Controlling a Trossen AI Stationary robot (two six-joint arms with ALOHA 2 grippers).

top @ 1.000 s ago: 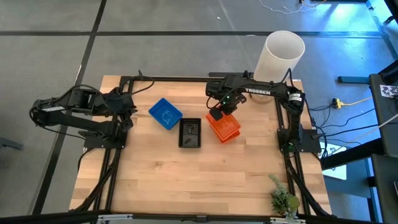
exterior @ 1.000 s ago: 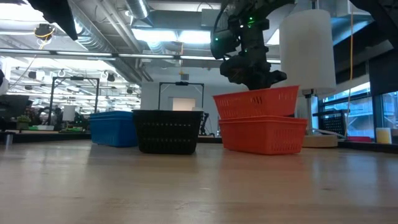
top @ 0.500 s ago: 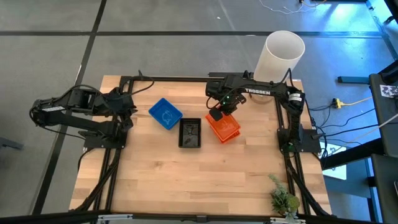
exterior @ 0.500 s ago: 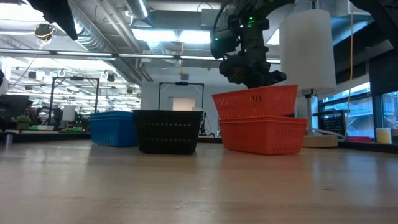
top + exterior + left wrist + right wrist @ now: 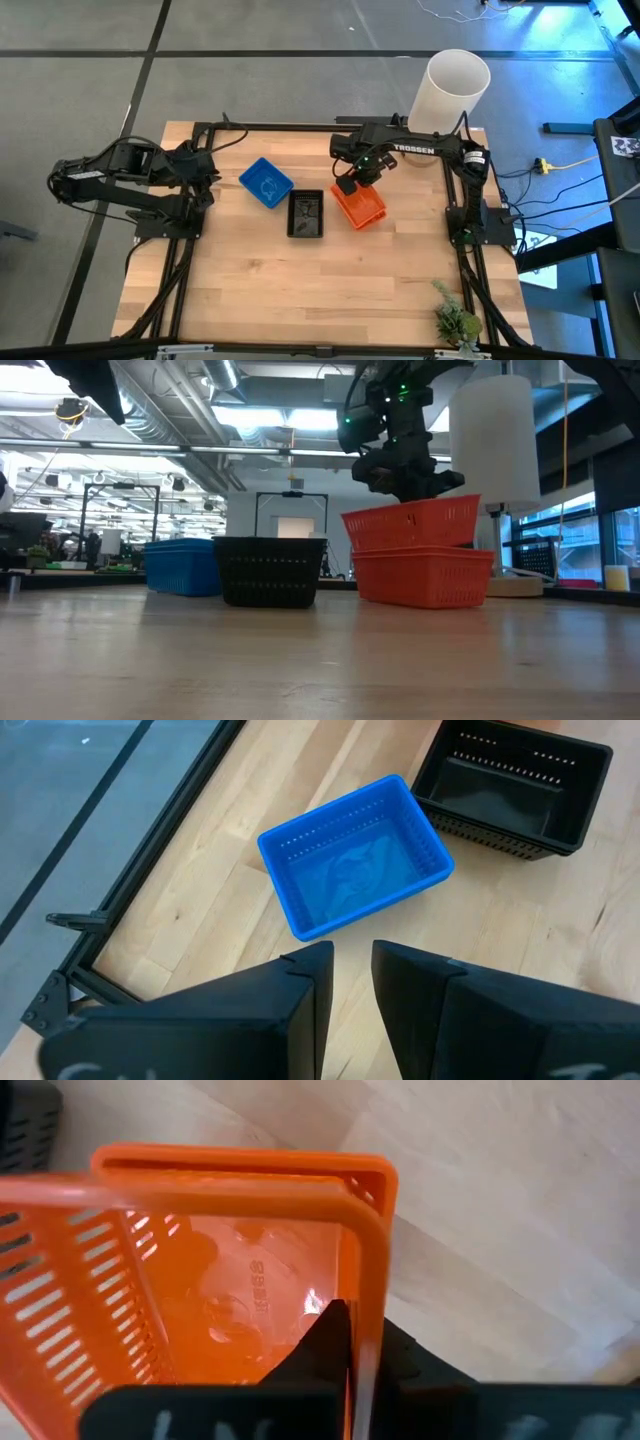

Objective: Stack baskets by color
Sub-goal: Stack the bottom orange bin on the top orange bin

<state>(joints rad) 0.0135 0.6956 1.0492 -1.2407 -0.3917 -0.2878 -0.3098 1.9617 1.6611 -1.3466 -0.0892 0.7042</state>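
An orange basket [image 5: 412, 523] hangs slightly tilted over a second orange basket [image 5: 423, 575], which stands on the table right of the middle. Its underside is level with the lower basket's rim. My right gripper [image 5: 405, 485] points down from above and is shut on it. A black basket [image 5: 305, 213] stands at the table's middle. A blue basket [image 5: 266, 183] stands to its far left and also shows in the left wrist view [image 5: 352, 855]. My left gripper [image 5: 352, 970] waits open above the table's left edge [image 5: 208, 172], touching nothing. My right gripper pinches one end wall of the upper orange basket at its rim [image 5: 362, 1295]. One finger [image 5: 328, 1330] is inside the basket and the other is outside. The fingers come from above, pointing down. The basket hangs a little tilted over the lower orange basket [image 5: 240, 1162].
A tall white cylinder [image 5: 455, 88] stands at the table's far right corner, behind the orange baskets. A small green plant [image 5: 455, 322] is at the near right corner. The near half of the wooden table [image 5: 300, 300] is bare.
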